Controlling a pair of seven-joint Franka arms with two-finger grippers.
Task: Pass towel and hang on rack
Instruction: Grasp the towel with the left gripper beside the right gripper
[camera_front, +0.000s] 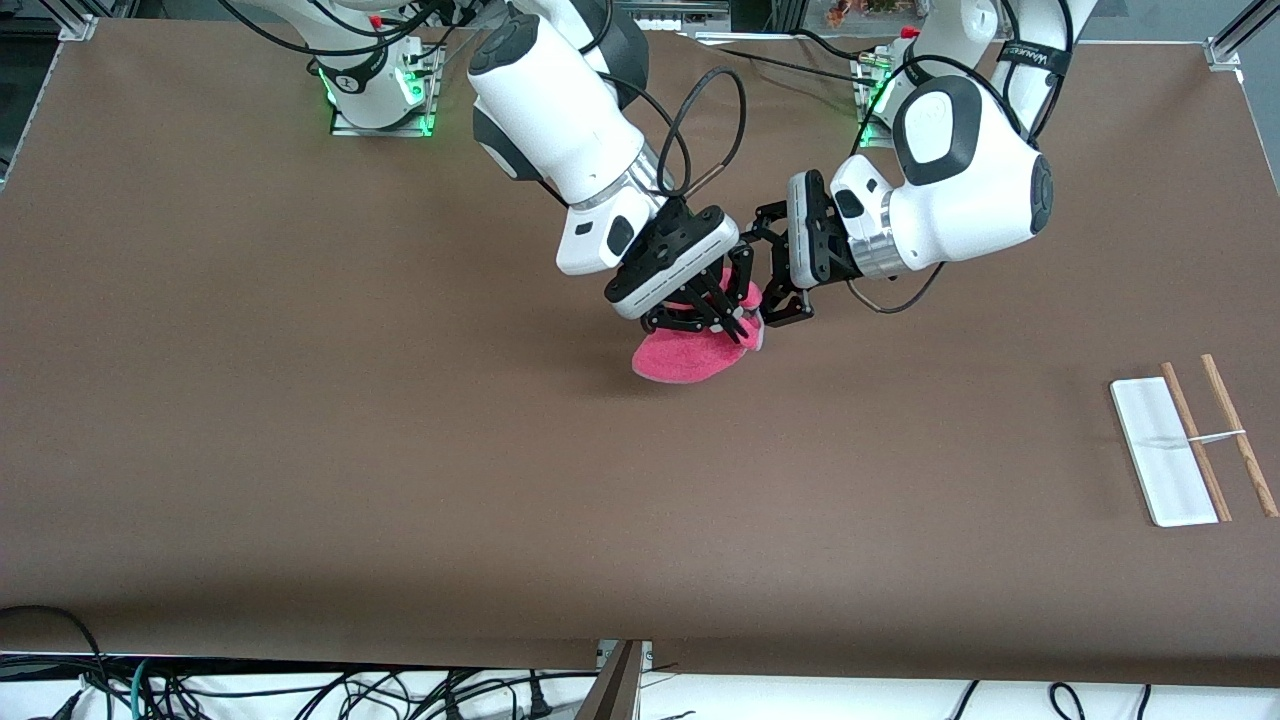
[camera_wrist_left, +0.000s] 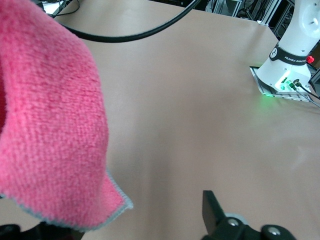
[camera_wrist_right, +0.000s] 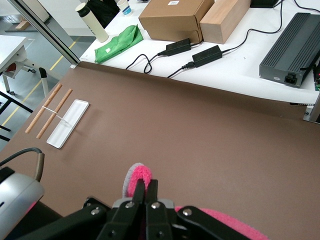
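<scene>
Front view: over mid-tabletop, right gripper (camera_front: 722, 312) jaws clench the towel (camera_front: 685, 357) (pink, grey-edged) aloft; left gripper (camera_front: 775, 300) jaws stand apart beside it. Rack (camera_front: 1165, 455) lies near the left arm's end edge.

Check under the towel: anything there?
Only bare table shows below the towel, which hangs from the shut right claw above mid-table. The left claw is beside it, not gripping it. The patch directly beneath the cloth is bare.
</scene>
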